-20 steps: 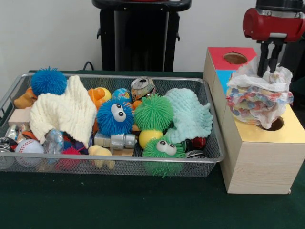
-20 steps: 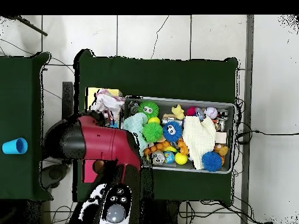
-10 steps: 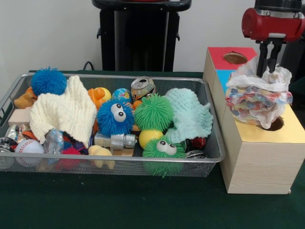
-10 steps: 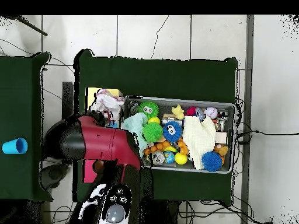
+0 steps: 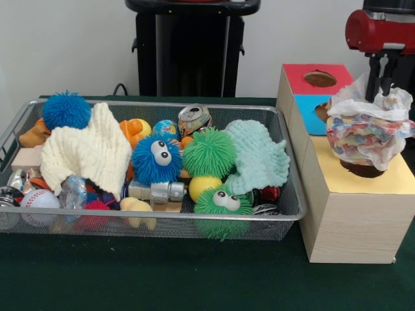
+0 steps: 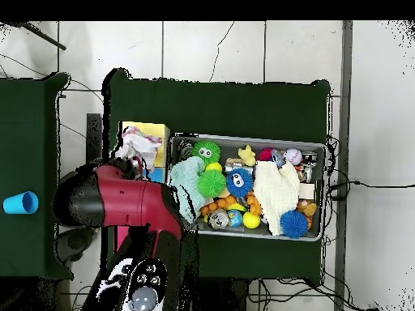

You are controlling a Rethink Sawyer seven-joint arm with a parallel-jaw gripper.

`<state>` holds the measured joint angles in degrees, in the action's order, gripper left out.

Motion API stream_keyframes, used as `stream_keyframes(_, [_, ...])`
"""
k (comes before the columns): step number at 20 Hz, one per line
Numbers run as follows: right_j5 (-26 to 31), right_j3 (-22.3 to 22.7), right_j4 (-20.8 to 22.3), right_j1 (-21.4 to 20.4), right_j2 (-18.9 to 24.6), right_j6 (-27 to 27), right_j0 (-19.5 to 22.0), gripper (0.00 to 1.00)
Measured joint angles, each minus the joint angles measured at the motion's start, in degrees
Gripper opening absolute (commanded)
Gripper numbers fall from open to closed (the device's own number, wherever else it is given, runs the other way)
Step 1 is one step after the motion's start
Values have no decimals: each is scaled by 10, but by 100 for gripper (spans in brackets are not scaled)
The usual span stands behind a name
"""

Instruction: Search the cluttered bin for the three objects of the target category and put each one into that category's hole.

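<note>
Jaws of the gripper (image 5: 387,76) clamped on the top of a whitish see-through wrapper with pastel patches (image 5: 367,133). Wrapper hanging bunched over the hole (image 5: 362,170) in the yellow box face (image 5: 389,181), hiding most of it. Wire mesh bin (image 5: 285,194) beside on the green counter (image 5: 162,272), crowded with toys.

My fingers (image 5: 386,78): two slim black prongs, matte, side by side. Just above them, a pale grey mount plate. Above that, my wrist housing (image 5: 382,30): glossy red rounded drum capped in black. From overhead, my arm (image 6: 121,202) is a bulky red barrel with a black end; behind it, a black-and-white segment with grey round buttons.
</note>
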<state>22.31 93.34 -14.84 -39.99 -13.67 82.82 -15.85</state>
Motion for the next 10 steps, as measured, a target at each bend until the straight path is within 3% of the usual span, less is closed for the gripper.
stream_keyframes(10, [0, 0, 0, 0, 0, 0, -6, 0])
